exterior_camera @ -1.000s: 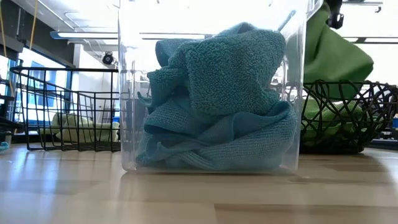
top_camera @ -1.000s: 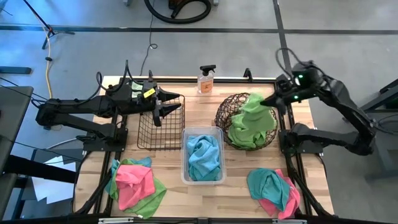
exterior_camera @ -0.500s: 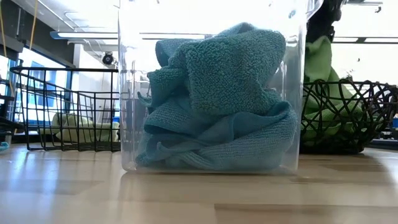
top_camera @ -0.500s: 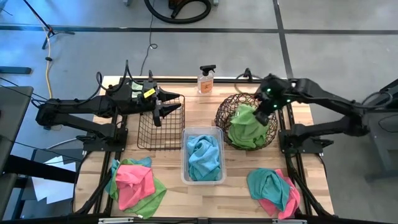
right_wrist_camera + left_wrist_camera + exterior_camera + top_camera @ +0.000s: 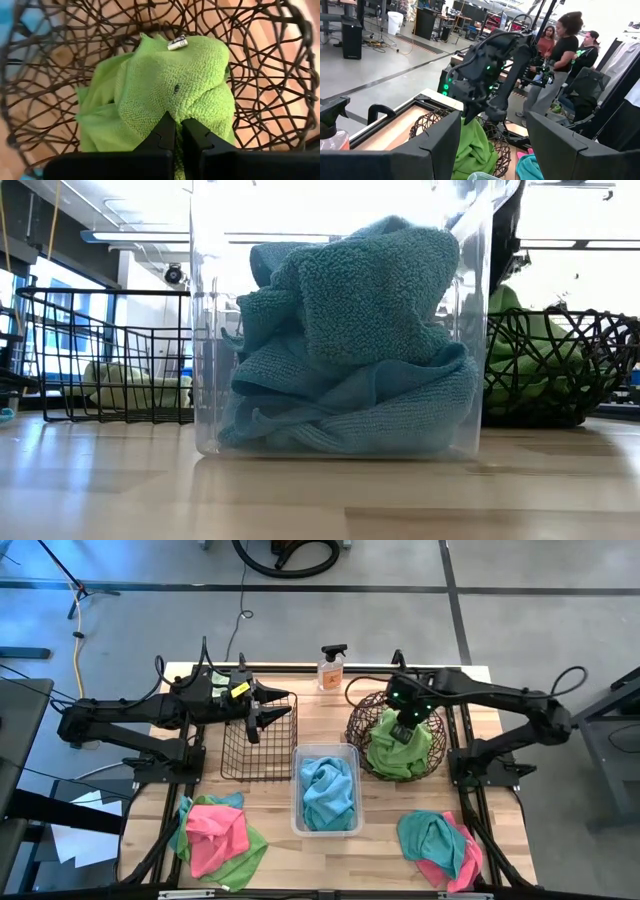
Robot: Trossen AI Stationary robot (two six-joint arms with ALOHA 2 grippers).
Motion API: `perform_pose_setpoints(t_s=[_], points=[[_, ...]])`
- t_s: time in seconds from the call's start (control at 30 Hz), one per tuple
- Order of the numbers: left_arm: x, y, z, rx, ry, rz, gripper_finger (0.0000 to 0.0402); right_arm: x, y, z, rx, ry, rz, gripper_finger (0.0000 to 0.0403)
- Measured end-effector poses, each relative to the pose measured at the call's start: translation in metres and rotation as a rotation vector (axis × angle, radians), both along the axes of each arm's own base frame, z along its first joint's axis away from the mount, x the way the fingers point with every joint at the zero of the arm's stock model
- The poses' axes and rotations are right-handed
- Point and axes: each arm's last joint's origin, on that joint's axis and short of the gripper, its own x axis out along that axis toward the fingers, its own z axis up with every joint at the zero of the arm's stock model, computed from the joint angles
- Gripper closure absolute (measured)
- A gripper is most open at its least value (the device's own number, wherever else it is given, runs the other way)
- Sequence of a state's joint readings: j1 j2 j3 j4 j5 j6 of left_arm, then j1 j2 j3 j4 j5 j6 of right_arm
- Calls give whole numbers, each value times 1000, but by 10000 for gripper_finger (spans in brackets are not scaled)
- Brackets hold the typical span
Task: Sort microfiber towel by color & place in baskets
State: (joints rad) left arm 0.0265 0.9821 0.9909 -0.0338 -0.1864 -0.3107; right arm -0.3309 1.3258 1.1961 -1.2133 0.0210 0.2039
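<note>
Across the pale wooden table (image 5: 270,800), the three baskets sit in a row, and the right gripper (image 5: 178,131) hangs inside the round woven basket (image 5: 362,720), its fingers pinched together on a fold of the lime green towel (image 5: 170,92) directly ahead of the tips. That cloth is bunched up against the dark brown open weave that rings the fingers on all sides, with a small white tag showing on its far edge. It looks light, limp and fuzzy, so a pinch anywhere on a raised fold should lift it, though a trailing corner could snag on the weave.

Beside it, the clear plastic tub (image 5: 297,795) holds crumpled teal towels (image 5: 327,790), looped and soft against the smooth rigid walls. The black wire basket (image 5: 236,755) stands under the left gripper (image 5: 262,712), which hovers over its rim with fingers spread and nothing between them.

Well away from either pair of fingers, two loose heaps wait near the front edge: the left pile (image 5: 215,832) and the right pile (image 5: 440,845), both mixing pink and teal, with some green in the left one only. A small spray bottle (image 5: 331,668) stands at the back.
</note>
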Motion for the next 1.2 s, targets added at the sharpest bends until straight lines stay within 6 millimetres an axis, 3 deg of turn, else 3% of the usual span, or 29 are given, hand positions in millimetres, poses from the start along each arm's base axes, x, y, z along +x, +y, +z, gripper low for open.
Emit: perform_pose_setpoints(t_s=[0.27,0.4,0.8,1.2], points=[[0,0,0,0,0,0,186,18,-3,-27,39,61,-4,403],[0,0,0,0,0,0,186,10,5,-59,100,89,-35,403],[0,0,0,35,7,5,186,-8,14,-120,173,57,-224,403],[0,0,0,34,6,7,186,-7,13,-129,175,47,-318,402]])
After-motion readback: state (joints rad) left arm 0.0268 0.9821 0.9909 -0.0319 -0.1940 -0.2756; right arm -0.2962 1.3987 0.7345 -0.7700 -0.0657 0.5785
